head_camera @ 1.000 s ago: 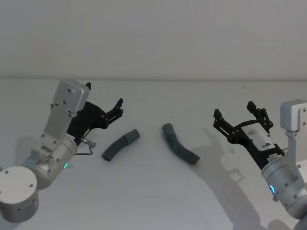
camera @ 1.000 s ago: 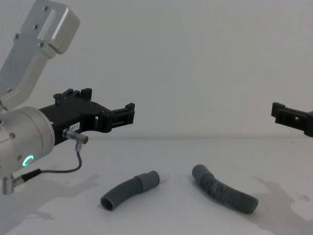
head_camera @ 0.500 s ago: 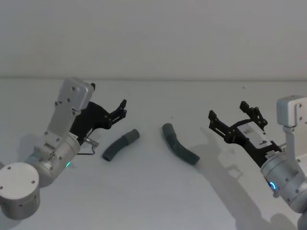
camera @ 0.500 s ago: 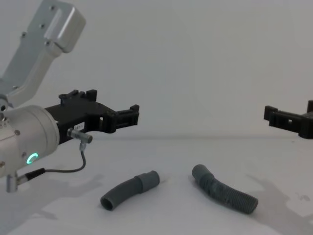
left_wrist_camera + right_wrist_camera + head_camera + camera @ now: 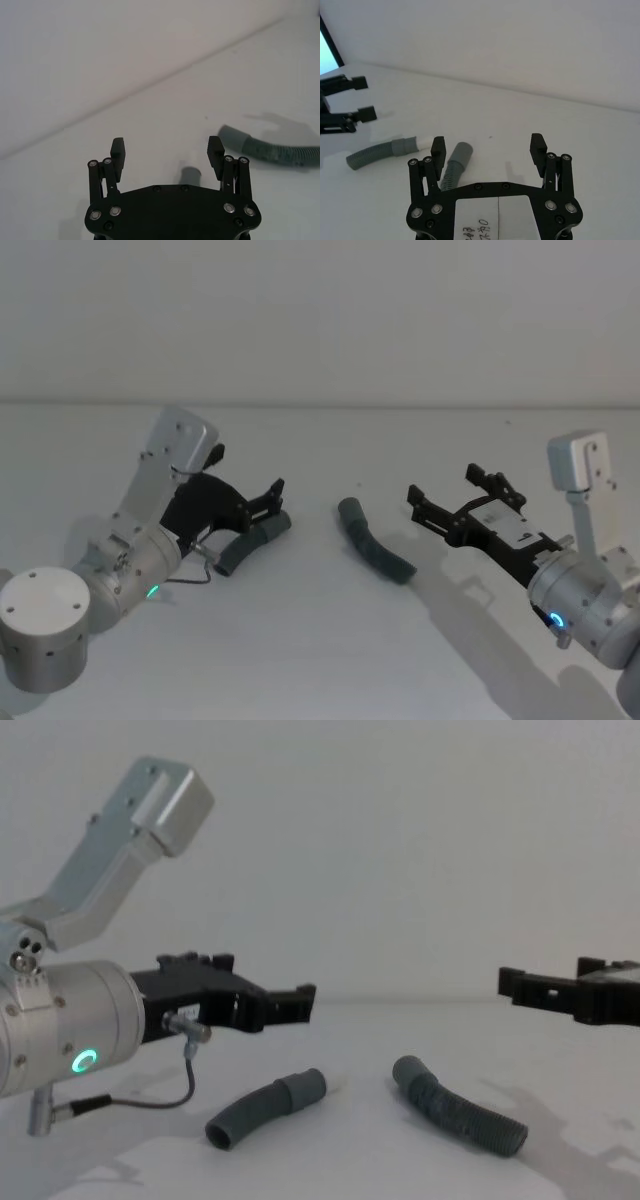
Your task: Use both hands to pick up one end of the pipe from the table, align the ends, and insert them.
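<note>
Fingers point(image 5: 118, 150) on my left gripper point(image 5: 167, 147) are spread wide with nothing between them. Past the gap, in the left wrist view, I can see one end of the left hose piece point(image 5: 190, 175) lying on the table point(image 5: 150, 115). In the head view the left gripper point(image 5: 275, 498) sits left of centre, its tips over the cuffed end of that piece. The chest view shows the left gripper point(image 5: 300, 1001) hanging above the left hose piece point(image 5: 262, 1109) without touching it. Behind it, the silver wrist with its green ring light point(image 5: 83, 1062) sits at the lower left of the chest view. Fingers point(image 5: 538, 145) on my right gripper point(image 5: 488, 145) are likewise spread and empty. In the head view the right gripper point(image 5: 443, 483) is right of centre, pointing toward the right hose piece point(image 5: 378, 552) and apart from it. In the chest view the right gripper point(image 5: 550, 982) comes in from the right edge at mid height, above the table. Both pieces lie flat on the table in the middle of the head view, near each other but not touching, cuffed ends turned inward. The right wrist view shows the left piece's cuff ending in a narrow white tip point(image 5: 424, 143). The plain cuff point(image 5: 461, 151) of the right piece lies near that tip, with a gap between them.
</note>
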Controlling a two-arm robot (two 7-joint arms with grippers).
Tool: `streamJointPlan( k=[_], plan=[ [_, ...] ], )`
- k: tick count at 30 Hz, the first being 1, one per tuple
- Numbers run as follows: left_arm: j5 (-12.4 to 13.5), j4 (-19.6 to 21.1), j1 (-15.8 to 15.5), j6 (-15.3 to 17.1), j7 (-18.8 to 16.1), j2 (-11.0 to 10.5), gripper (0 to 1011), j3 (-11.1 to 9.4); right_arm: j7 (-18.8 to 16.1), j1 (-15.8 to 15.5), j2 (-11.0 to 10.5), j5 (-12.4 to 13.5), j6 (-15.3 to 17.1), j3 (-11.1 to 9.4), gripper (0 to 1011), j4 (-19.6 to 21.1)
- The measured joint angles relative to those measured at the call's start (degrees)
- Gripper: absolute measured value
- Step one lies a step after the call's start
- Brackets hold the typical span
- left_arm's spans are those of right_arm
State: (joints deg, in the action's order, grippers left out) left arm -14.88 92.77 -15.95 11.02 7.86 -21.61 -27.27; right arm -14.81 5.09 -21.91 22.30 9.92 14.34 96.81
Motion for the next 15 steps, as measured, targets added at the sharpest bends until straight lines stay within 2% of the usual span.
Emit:
streamJointPlan(
  k=[15],
  plan=[
    [-2.0,-4.5,-2.3,5.7,5.0,0.5,1001,-0.9,-0.5,4.0,1.8,1.1,4.1,3.1,1000,-3.3]
  ],
)
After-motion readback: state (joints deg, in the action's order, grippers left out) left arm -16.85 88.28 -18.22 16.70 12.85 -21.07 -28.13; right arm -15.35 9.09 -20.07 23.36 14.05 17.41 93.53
